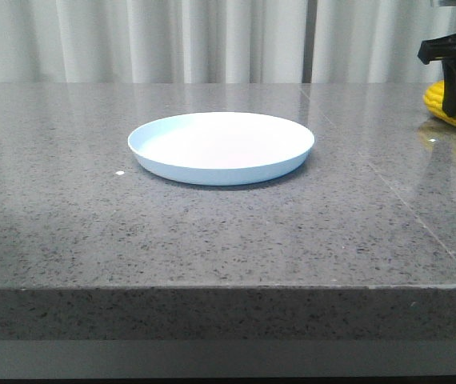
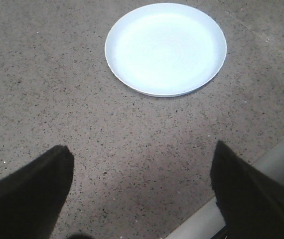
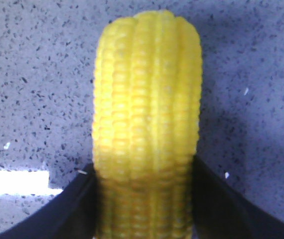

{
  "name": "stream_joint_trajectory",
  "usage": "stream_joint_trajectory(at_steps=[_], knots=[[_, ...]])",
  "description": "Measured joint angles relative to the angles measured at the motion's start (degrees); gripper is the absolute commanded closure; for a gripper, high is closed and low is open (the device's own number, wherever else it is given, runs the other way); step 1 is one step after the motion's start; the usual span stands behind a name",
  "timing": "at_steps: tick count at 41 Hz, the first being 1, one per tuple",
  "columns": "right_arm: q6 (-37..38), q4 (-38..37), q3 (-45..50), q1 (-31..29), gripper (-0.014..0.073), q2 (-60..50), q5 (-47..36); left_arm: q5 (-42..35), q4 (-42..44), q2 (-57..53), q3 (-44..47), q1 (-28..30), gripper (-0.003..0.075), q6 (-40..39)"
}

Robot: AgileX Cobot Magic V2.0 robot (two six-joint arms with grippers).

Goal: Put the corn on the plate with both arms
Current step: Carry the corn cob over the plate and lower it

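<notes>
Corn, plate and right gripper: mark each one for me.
corn [image 3: 147, 114], right wrist view, middle kernel rows of the cob.
plate [image 1: 220, 140], front view, bare centre of the dish.
right gripper [image 1: 455, 100], front view, dark fingertips at the cob.

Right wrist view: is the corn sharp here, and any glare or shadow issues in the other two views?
Right wrist view: corn crisp far out, soft and dark near the right gripper. Front view: stone table reflects the curtains faintly; plate well exposed. Left wrist view: left gripper fingers black and blurred, shadow between them.
</notes>
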Motion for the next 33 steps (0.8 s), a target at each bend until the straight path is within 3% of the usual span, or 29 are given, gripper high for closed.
stream_joint_trajectory(at_steps=[7, 14, 22, 33], knots=[[-0.4, 1.4, 0.0, 0.1, 0.0388, -1.7, 1.1, 0.0, 0.0, 0.0, 0.0, 0.0, 0.0166, 0.0], [-4.8, 7.5, 0.0, 2.7, 0.0388, -7.6, 2.6, 0.0, 0.0, 0.0, 0.0, 0.0, 0.0167, 0.0], [-7.1, 13.4, -0.2, 12.2, 0.0388, -13.4, 5.3, 0.0, 0.0, 0.0, 0.0, 0.0, 0.0166, 0.0], [-4.8, 15.0, -0.2, 25.7, 0.0387, -11.1, 5.2, 0.0, 0.0, 0.0, 0.0, 0.0, 0.0167, -0.1]])
